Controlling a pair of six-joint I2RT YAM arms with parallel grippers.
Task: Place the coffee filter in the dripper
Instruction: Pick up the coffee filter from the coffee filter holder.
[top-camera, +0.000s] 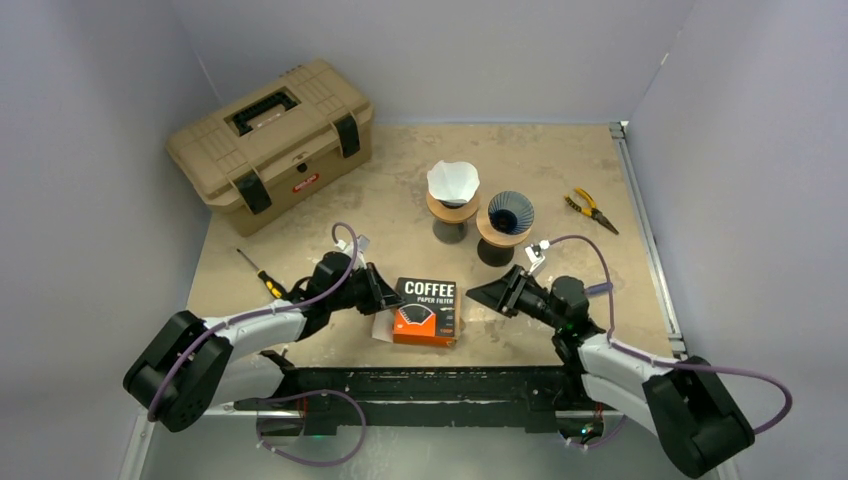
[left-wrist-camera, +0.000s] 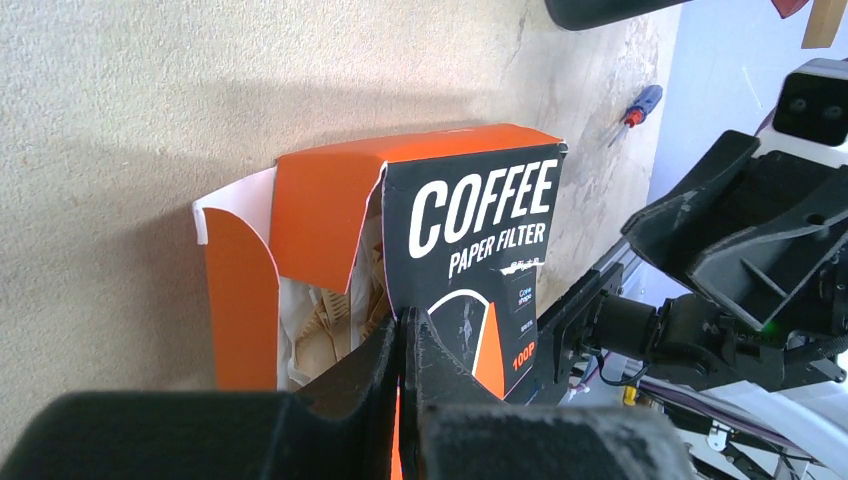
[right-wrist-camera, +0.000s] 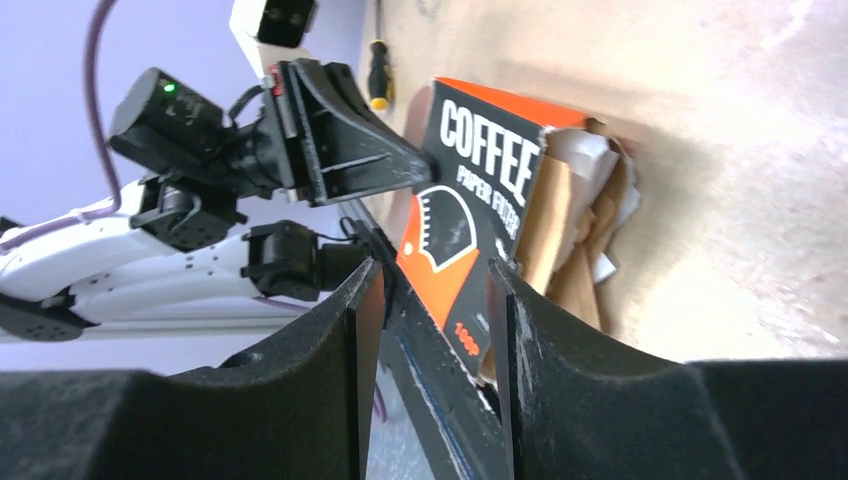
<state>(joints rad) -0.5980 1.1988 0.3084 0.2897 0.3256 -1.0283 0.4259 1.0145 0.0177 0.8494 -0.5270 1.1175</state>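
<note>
Beige table, grey walls. Filter box lies near the front edge between both arms, one end open, brown and white papers showing. Left gripper: fingers pressed together at the box's edge; whether any paper is pinched, cannot tell. Right gripper: jaws partly apart, nothing between them, just beside the box. White filter sits in one dripper; blue dripper just beside it. Toolbox in the far corner.

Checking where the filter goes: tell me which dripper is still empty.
The dark blue ribbed dripper on the right, nearer the pliers. The dripper to its left already holds a white paper filter.
</note>
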